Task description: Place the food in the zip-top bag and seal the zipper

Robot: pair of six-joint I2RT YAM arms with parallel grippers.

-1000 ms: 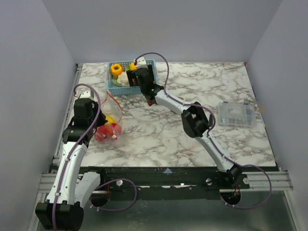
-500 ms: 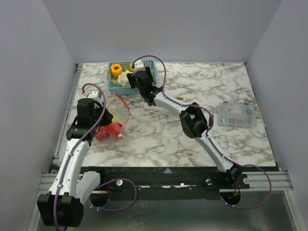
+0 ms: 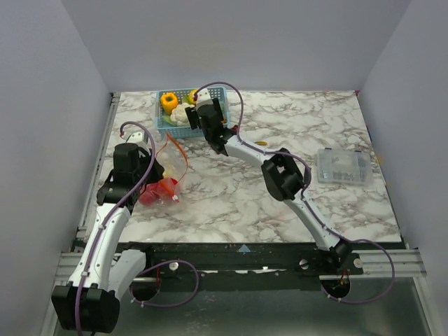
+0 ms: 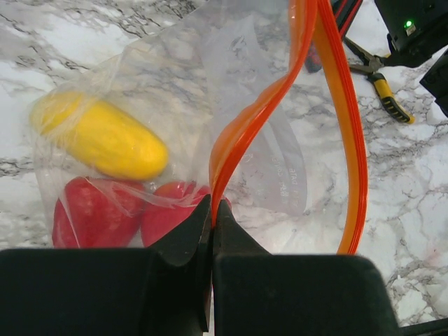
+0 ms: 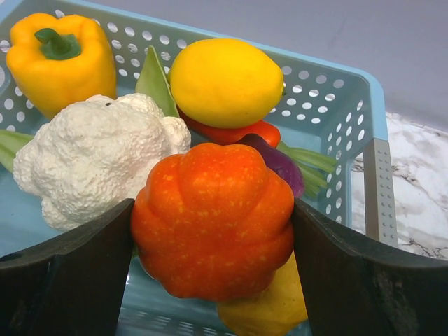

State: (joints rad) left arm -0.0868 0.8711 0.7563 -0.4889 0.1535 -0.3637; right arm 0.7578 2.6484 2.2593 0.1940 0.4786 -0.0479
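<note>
Left gripper (image 4: pixel 211 227) clenched on zipper (image 4: pixel 238 133) of zip-top bag (image 4: pixel 168 77). Bag lies on marble bench (image 4: pixel 63 42), mouth gaping, yellow fruit (image 4: pixel 98 136) and red fruits (image 4: pixel 87 217) inside. Right gripper (image 5: pixel 213 231) grasping orange pumpkin (image 5: pixel 210 203) in blue basket (image 5: pixel 350 91), beside cauliflower (image 5: pixel 91 157) and lemon (image 5: pixel 224 80).

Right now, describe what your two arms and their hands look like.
The left arm and right arm are slim white links joined by chunky black joint housings, each trailed by a thin purple cable. The left hand and right hand each have two flat, matte black fingers. No markings are visible.
</note>
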